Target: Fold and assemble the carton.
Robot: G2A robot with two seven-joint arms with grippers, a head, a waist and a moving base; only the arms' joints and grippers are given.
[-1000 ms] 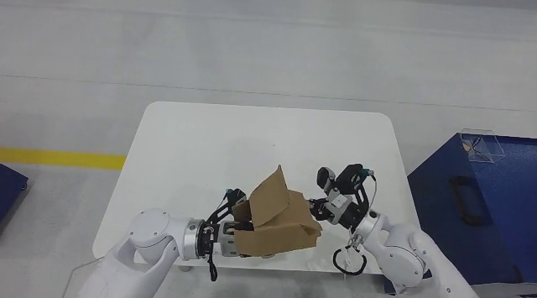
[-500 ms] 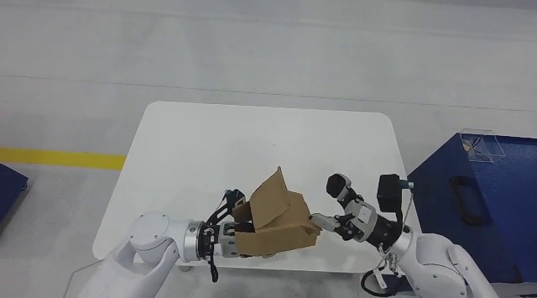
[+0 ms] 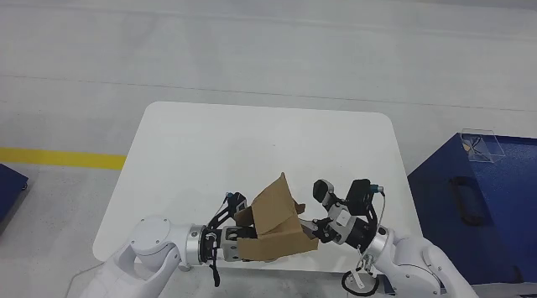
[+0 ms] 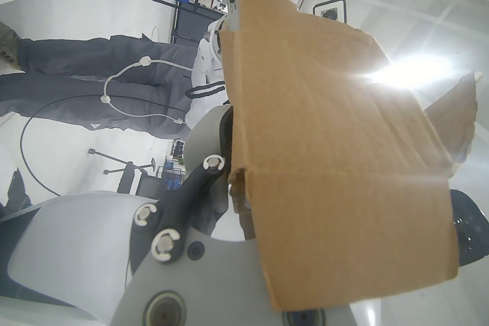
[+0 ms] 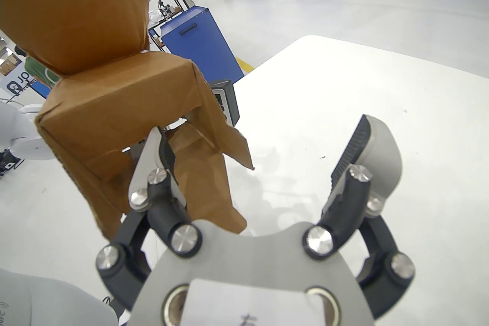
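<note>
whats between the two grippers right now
The cardboard carton, in the top view: left gripper at one end, right gripper at the other.

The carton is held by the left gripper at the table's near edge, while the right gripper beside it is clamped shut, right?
Not shut: the right gripper is open, as the right wrist view shows. The left gripper does hold the carton at the near edge of the table.
</note>
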